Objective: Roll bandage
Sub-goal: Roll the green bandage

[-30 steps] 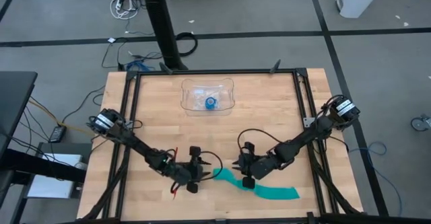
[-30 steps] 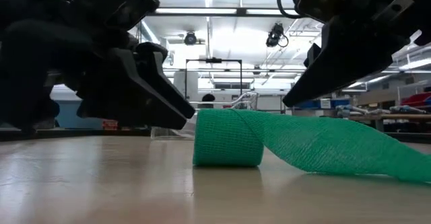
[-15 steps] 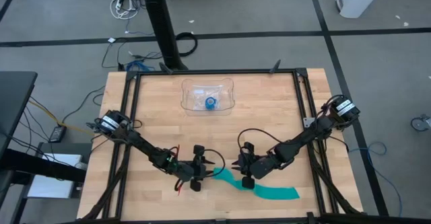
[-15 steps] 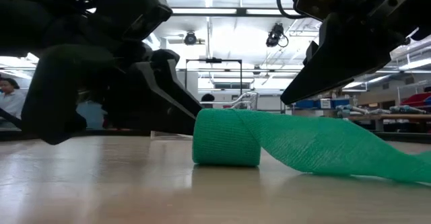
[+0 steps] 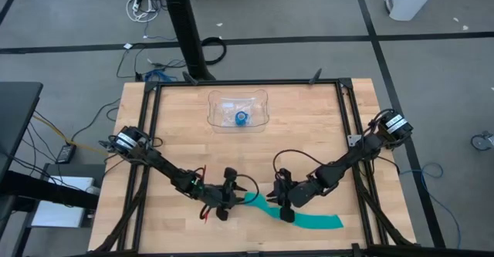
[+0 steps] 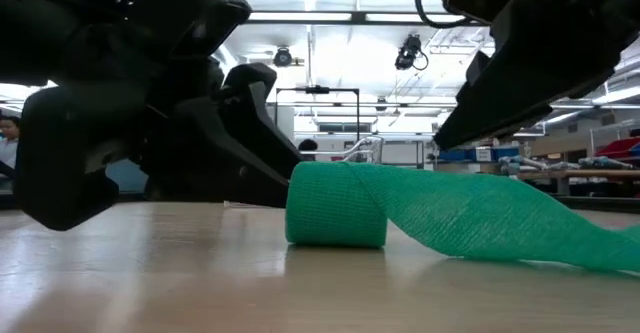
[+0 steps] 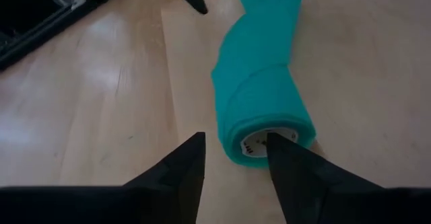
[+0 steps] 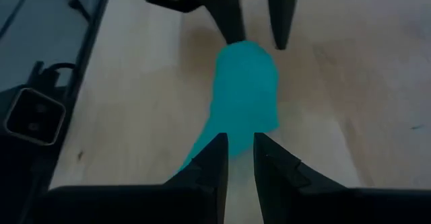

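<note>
Teal bandage [image 5: 272, 211] lies half-rolled on the counter [image 5: 309, 133] as the left gripper [image 7: 232, 153] has closed in, fingers open at its end, right gripper [image 8: 238, 150] narrowly parted over the strip, so rolling can resume.

On the counter [image 5: 309, 133], the bandage [image 5: 297, 214] lies at 6 o'clock; the tray [image 5: 262, 106] sits at 12, well apart.

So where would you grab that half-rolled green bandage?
Probably by the rolled end of the bandage, coming from the left gripper's side with one finger on each side of the roll's rounded wall. The roll lies on its side and looks firm, with a pale core showing, while the loose tail is floppy. The right gripper hovers over the strip.
</note>
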Robot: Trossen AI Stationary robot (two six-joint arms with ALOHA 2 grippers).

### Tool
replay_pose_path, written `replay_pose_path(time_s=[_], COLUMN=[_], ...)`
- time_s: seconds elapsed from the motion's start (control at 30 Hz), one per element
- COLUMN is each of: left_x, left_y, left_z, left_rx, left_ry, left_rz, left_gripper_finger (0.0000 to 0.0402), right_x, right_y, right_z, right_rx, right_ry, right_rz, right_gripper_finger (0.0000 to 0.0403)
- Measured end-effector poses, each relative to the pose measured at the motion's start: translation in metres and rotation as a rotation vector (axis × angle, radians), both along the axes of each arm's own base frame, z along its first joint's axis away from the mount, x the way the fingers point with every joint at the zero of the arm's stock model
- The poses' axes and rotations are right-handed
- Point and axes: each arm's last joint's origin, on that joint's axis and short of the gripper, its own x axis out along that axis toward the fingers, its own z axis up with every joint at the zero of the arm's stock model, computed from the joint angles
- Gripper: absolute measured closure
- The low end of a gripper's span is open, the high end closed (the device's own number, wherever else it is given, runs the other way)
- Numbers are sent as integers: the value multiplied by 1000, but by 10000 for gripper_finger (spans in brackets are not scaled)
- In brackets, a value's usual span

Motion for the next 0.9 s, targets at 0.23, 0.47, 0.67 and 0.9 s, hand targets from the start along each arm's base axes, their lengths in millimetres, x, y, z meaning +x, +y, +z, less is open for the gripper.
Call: replay_pose_path(time_s=[0.23, 0.47, 0.67, 0.9], left_x=[4, 8, 10, 10], left_y=[6, 8, 11, 11], left_z=[0, 5, 5, 5], left_rx=[65, 76, 72, 68], left_ry=[9, -40, -35, -34], left_rz=[-67, -128, -141, -148], left_gripper_finger=[236, 254, 273, 276], right_x=[0, 2, 1, 13], right_y=[-1, -5, -7, -11], right_z=[-1, -1, -4, -29], right_rx=[-3, 1, -17, -12], right_ry=[7, 15, 50, 82], right_rz=[-3, 10, 8, 19], right_gripper_finger=[341, 339, 341, 341])
